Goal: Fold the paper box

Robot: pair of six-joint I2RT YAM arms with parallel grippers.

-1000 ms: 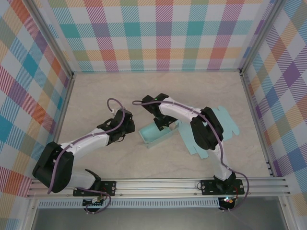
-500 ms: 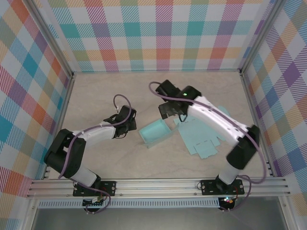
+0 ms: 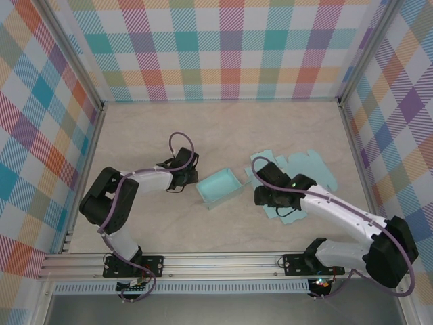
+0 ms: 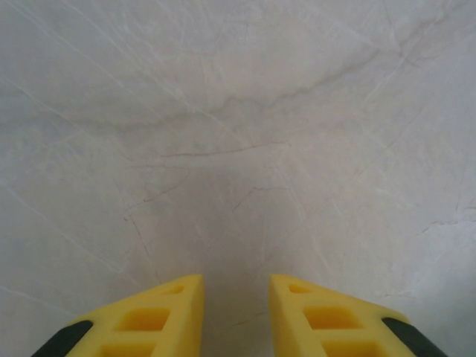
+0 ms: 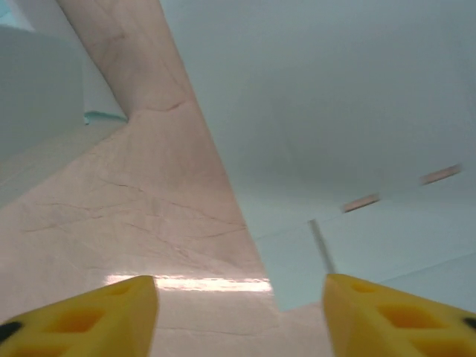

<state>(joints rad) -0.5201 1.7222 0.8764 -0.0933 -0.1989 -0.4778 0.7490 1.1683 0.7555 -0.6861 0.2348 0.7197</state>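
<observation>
Right end effector (image 5: pixel 238 282), fingers wide apart and empty, hangs over the flat teal blank's (image 3: pixel 308 169) left edge. The half-formed paper box (image 3: pixel 220 187) lies slantwise on the surface (image 3: pixel 149 135) between both arms; left end effector (image 4: pixel 236 286), narrowly parted, sits just beside its left end.

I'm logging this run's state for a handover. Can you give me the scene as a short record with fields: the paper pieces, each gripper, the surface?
folded piece: teal paper box tray, open side up, mid-table
flat piece: teal die-cut paper sheet, lying flat just right of the tray
left gripper: open, empty, over bare table left of the tray
right gripper: open, empty, low over the sheet's left edge
surface: beige marble-pattern table
</observation>
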